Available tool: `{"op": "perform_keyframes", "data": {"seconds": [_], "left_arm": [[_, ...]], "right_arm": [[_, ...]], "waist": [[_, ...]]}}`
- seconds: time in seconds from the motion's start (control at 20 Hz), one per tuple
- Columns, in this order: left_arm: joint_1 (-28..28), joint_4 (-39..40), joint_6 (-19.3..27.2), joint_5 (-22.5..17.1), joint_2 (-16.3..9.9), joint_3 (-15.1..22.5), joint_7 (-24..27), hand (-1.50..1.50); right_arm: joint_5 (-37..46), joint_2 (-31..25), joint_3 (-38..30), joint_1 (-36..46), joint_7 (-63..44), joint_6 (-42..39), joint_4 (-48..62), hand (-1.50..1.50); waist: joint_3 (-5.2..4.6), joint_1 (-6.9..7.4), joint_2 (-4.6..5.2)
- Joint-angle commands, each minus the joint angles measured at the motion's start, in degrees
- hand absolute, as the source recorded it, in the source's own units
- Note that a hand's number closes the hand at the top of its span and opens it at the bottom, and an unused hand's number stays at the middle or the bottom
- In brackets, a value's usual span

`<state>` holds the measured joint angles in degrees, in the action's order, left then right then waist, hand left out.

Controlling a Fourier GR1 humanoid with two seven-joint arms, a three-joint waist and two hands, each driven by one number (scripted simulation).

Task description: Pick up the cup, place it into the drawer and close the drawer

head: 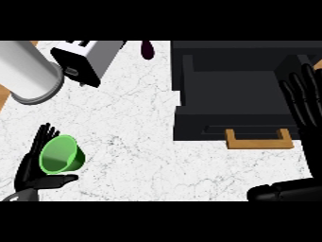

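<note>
At the lower left of the white marbled worktop [142, 123], a green cup [62, 155] is seen lying tilted, its open mouth turned up toward the view, with the left hand [34, 172] open around it. The fingers are extended behind the cup and the thumb is brought in beneath it, so the cup appears to sit between them, not yet gripped; whether it is lifted off the surface cannot be told. The right hand [317, 106] is held flat and wide, fingers straight, over the right edge of the black drawer [236, 94], and nothing is held by it. The drawer is drawn out, its dark cavity exposed, with a tan handle [258, 140] at the front. A white cylinder [20, 71], a toaster-like appliance [90, 59] and a small dark object [148, 48] are set along the far edge.

The cup is well apart from the drawer, so a long carry across the worktop is judged to be required. Unless it is gripped firmly first, the cup could be rolled out during that carry, or be knocked against the drawer's front wall if brought in too low.
</note>
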<state>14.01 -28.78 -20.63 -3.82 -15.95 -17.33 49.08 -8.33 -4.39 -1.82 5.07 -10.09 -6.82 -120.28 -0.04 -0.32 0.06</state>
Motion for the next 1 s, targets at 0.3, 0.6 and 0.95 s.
{"op": "perform_keyframes", "data": {"seconds": [0.3,0.6,0.95], "left_arm": [[2.2,5.8,-8.0,-1.8,0.9,0.3,5.2,-1.5],[2.6,5.5,-12.5,-2.8,3.1,1.6,6.4,-1.5],[3.8,3.8,-14.8,-3.9,0.5,1.7,8.0,1.5]], "right_arm": [[-2.5,-1.9,-3.1,2.2,-1.9,-0.6,1.0,-1.5],[2.0,2.1,2.3,-2.3,1.7,0.5,-0.4,-1.5],[-1.0,-0.5,-2.0,2.9,0.0,0.1,3.2,-1.5]], "waist": [[-0.04,0.03,0.08],[-0.06,-0.12,0.03],[-0.06,0.06,0.13]]}}
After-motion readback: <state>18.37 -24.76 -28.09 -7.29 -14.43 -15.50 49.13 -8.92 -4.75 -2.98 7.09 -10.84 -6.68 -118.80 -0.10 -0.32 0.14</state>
